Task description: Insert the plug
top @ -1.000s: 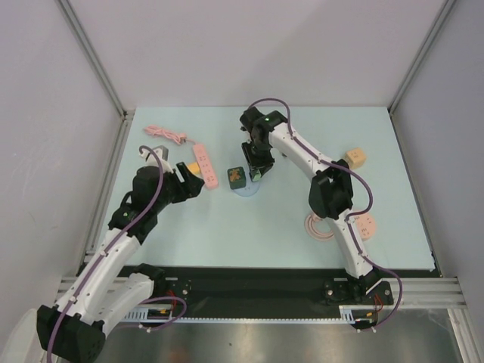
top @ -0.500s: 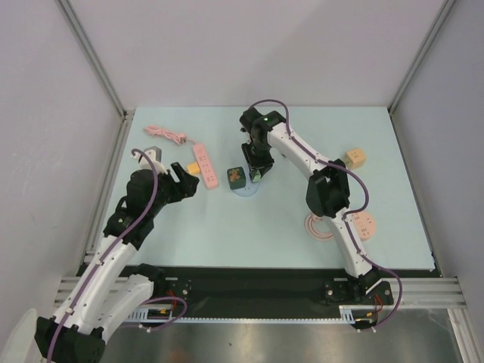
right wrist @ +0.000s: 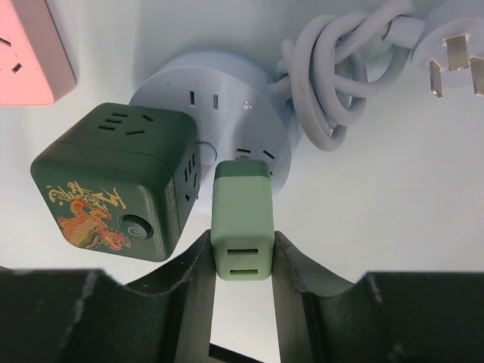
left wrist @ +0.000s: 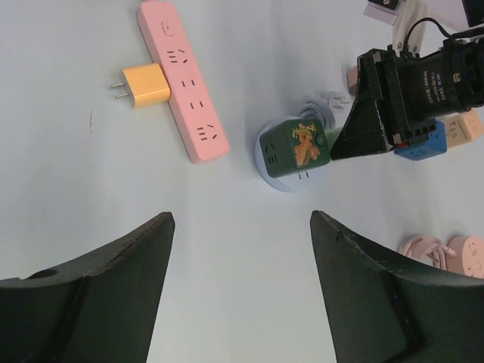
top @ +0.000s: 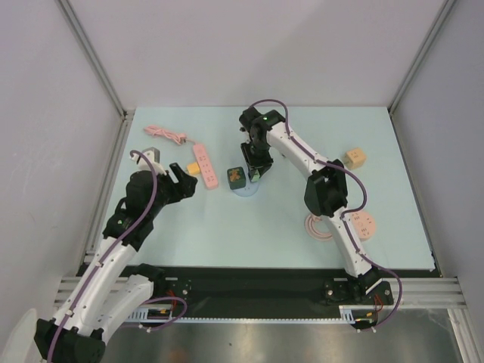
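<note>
My right gripper is shut on a light green charger plug. The plug's front end sits at a socket of the round pale blue power hub; its prongs are hidden. A dark green cube adapter with a dragon print sits on the hub, right beside the plug. In the top view the right gripper stands over the hub next to the cube. My left gripper is open and empty above bare table, near the pink power strip.
An orange charger lies against the pink strip's side. The hub's white cable is coiled behind it. A pink cable lies at the back left, a beige cube and a pink round socket at the right.
My left gripper has drawn back a little to the left, away from the pink strip. The right gripper with the green plug has hardly moved.
</note>
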You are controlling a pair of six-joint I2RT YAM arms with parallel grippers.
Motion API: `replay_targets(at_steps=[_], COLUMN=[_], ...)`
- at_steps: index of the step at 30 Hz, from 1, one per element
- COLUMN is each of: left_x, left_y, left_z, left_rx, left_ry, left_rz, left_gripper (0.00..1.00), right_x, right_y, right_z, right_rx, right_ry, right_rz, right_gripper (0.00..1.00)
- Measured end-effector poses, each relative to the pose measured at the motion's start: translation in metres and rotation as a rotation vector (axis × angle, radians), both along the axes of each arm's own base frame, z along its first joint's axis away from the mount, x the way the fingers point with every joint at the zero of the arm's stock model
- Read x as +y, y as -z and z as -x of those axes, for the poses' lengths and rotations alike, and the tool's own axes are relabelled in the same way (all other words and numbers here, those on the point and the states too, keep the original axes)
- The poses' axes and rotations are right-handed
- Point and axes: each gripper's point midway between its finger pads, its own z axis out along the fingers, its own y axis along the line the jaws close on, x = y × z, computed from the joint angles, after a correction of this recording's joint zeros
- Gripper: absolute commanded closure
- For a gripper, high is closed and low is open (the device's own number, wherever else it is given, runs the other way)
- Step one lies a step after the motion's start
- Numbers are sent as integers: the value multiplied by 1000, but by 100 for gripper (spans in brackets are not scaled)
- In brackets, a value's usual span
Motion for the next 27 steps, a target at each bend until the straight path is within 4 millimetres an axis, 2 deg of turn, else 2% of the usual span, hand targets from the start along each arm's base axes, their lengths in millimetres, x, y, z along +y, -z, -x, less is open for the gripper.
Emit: replay_targets(at_steps=[27], left_x=[9], left_y=[2], left_z=[1], left_rx=[-1], left_ry=[-40], left_rz=[-26], left_gripper=[20], right_x=[5], right_y=[9], right_z=[0], right_rx=[4], right_ry=[35], right_rz=[37], right_gripper=[100])
